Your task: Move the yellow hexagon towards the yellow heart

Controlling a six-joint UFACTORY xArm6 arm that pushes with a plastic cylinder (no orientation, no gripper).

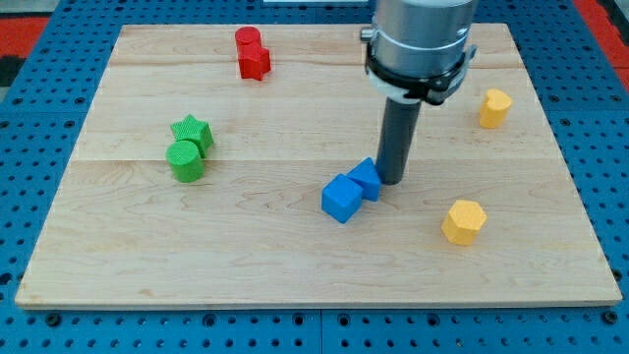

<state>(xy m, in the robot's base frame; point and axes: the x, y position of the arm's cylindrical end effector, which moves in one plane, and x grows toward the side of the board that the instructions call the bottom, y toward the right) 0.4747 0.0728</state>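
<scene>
Yellow hexagon block (463, 221) lies nearest the view's bottom, at right, on the pale wooden board (295, 265) | yellow heart block (494, 107) well above it, apart | my tip (391, 182) touches the two blue blocks (351, 191) at centre | no jaws: a bare rod.

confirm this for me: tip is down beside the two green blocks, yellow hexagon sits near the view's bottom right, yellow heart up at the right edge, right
Not quite. The camera view shows my tip beside the two blue blocks, not the green blocks, which sit far off at the view's left. The rest holds: the yellow hexagon sits near the view's bottom right and the yellow heart is up by the right edge.
</scene>
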